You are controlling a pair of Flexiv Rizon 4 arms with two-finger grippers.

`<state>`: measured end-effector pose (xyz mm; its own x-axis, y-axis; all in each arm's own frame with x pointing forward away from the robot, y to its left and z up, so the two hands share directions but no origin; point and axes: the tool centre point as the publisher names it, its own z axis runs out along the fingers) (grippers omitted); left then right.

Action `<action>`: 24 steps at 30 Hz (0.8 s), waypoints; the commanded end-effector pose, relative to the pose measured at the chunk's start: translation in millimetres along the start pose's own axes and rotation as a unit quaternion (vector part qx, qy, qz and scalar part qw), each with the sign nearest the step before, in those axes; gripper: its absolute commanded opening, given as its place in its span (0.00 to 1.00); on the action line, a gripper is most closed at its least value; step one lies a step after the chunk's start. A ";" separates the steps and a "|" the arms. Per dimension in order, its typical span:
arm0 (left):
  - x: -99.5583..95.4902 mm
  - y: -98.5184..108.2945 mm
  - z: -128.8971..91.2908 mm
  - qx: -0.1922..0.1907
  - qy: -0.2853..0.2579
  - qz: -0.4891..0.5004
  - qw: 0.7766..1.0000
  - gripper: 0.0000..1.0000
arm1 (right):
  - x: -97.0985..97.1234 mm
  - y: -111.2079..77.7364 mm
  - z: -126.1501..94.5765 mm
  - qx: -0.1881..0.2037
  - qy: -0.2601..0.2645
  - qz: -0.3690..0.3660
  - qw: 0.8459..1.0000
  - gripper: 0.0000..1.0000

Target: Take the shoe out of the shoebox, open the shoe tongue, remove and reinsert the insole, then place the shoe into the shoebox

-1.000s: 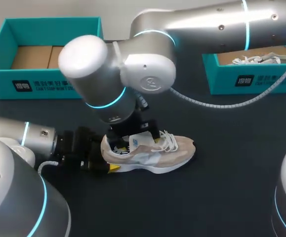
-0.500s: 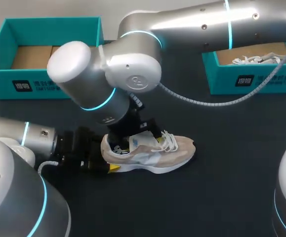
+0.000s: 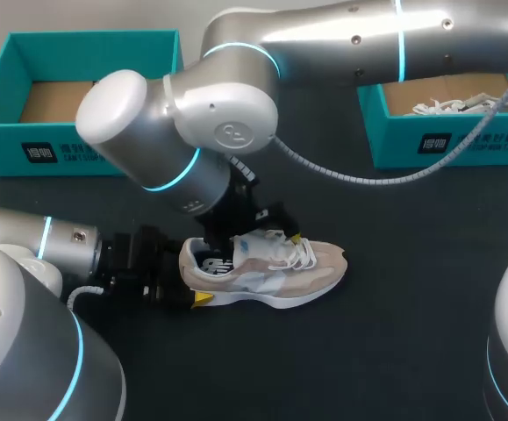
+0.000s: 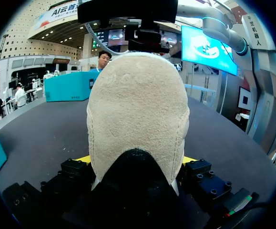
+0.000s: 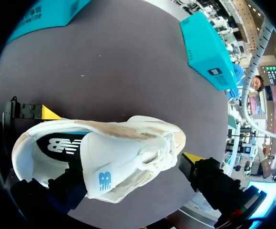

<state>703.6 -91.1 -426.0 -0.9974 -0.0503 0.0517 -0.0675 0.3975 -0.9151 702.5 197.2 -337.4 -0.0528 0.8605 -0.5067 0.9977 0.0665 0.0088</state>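
- Beige suede shoe [image 3: 275, 272] stands on its sole in the middle of the dark surface [image 3: 394, 333], well apart from the teal shoebox [image 3: 87, 153] on my left arm's side.
- Left pincer [image 4: 135, 164] grips the shoe at the heel, one yellow tip on each side. This clamp is all that anchors the shoe. If it slips on the soft suede, any pull at the top would drag or tip the whole shoe.
- Right pincer [image 3: 254, 241] sits over the shoe's opening at the tongue [image 5: 114, 162]. It is open, not closed on the tongue. Without a hold, the tongue could spring back over the opening.
- Laces [image 3: 299, 253] lie bunched just ahead of the tongue. I judge they could snag my right pincer and limit how far the tongue lifts.
- Black insole [image 5: 64, 145] shows only at the heel end. With the tongue half raised, reaching for it risks pinching the lining instead, or folding the insole.
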 end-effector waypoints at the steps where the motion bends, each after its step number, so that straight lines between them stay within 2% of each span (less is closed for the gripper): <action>1: 2.3 4.0 5.4 0.000 0.000 0.000 1.000 0.00 | -10.6 -5.8 -7.0 -0.008 0.000 0.452 0.892 1.00; 3: 2.3 4.0 5.4 0.000 0.000 0.000 1.000 0.00 | -12.3 -5.7 -11.5 -0.010 0.003 0.455 0.891 1.00; 5: 2.3 4.0 5.4 0.000 0.000 0.000 1.000 0.00 | -14.0 -5.7 -15.8 -0.012 0.005 0.456 0.890 0.56; 7: 2.3 4.0 5.4 0.000 0.000 0.000 1.000 0.00 | -17.4 -6.6 -18.2 -0.016 0.009 0.456 0.890 0.40; 10: 2.3 4.0 5.4 0.000 0.000 0.000 1.000 0.00 | -18.8 -7.8 -21.2 -0.017 0.018 0.455 0.890 0.29; 11: 2.3 4.0 5.4 0.000 0.000 0.000 1.000 0.00 | -17.5 -8.3 -23.0 -0.017 0.023 0.454 0.891 0.16; 14: 2.3 4.0 5.4 0.000 0.000 0.000 1.000 0.00 | -12.3 -9.7 -27.0 -0.016 0.035 0.453 0.891 0.09; 16: 2.3 4.0 5.4 0.000 0.000 0.000 1.000 0.00 | -9.4 -11.0 -29.2 -0.017 0.039 0.453 0.890 0.00; 21: 2.3 4.0 5.4 0.000 0.000 0.000 1.000 0.00 | -6.3 -10.3 -30.0 -0.014 0.053 0.442 0.895 0.00; 24: 2.3 4.0 5.4 0.000 0.000 0.000 1.000 0.00 | -10.9 -8.2 -26.5 -0.012 0.059 0.436 0.898 0.00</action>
<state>703.6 -91.1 -426.0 -0.9974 -0.0502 0.0517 -0.0674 0.3975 -0.9151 697.3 206.4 -306.9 -0.0669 0.8978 -0.4352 0.9924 0.1051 0.0641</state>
